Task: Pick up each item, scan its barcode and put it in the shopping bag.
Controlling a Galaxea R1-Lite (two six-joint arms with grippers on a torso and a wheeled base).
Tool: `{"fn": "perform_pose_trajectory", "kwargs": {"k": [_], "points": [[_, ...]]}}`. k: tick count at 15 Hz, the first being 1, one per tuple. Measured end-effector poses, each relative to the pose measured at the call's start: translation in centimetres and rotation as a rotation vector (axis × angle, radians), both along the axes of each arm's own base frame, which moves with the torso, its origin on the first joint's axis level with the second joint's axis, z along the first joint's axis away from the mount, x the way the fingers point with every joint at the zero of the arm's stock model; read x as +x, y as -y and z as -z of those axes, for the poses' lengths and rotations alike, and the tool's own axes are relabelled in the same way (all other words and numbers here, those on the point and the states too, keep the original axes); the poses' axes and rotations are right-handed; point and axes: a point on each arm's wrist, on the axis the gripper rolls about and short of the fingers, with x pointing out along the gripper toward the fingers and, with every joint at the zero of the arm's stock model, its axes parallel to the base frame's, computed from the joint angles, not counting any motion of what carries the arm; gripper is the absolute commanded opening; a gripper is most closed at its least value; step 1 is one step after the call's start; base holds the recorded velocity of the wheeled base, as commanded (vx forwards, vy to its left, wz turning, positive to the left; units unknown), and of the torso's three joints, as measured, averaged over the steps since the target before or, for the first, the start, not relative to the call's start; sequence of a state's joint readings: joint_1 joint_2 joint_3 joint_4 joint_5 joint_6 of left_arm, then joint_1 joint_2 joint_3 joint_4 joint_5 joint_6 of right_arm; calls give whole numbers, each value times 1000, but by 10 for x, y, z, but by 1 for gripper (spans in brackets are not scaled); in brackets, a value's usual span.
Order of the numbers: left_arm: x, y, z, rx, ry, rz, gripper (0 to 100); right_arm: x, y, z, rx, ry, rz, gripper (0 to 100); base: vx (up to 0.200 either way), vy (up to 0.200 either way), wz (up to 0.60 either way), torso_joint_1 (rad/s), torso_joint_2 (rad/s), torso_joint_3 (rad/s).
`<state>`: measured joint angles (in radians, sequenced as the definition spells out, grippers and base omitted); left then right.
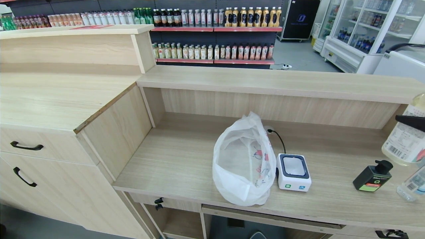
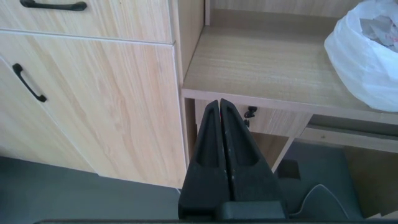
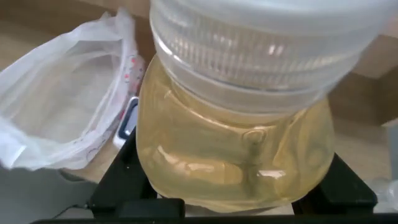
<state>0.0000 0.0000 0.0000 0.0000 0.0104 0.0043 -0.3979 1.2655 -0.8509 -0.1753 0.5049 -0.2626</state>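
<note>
A large bottle of pale yellow liquid (image 1: 405, 139) hangs above the counter's right end, barcode label facing out. My right gripper (image 3: 233, 196) is shut on it, with a black finger (image 3: 115, 180) on each side of the bottle (image 3: 236, 149). The white plastic shopping bag (image 1: 244, 162) stands open in the middle of the counter, and the white barcode scanner (image 1: 294, 171) sits just to its right. My left gripper (image 2: 221, 127) is shut on nothing, low in front of the counter's left corner, with the bag (image 2: 367, 56) off to its side.
A black pump bottle (image 1: 372, 176) stands on the counter right of the scanner. A clear bottle (image 1: 411, 187) stands at the far right edge. A raised ledge (image 1: 272, 83) runs behind the counter, and a cabinet with drawers (image 1: 43, 149) stands to the left.
</note>
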Motion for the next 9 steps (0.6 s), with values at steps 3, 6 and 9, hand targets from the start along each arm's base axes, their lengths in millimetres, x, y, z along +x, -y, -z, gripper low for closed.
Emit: {"fn": "perform_pose_trajectory", "kwargs": {"k": [3, 6, 9], "points": [[0, 0, 0, 0, 0, 0, 0, 13, -11, -6, -10, 141, 128, 0, 0, 0, 0, 0, 0, 0], [0, 0, 0, 0, 0, 0, 0, 18, -32, 10, -71, 217, 132, 0, 0, 0, 0, 0, 0, 0], [0, 0, 0, 0, 0, 0, 0, 19, -40, 18, -160, 205, 142, 0, 0, 0, 0, 0, 0, 0]]}}
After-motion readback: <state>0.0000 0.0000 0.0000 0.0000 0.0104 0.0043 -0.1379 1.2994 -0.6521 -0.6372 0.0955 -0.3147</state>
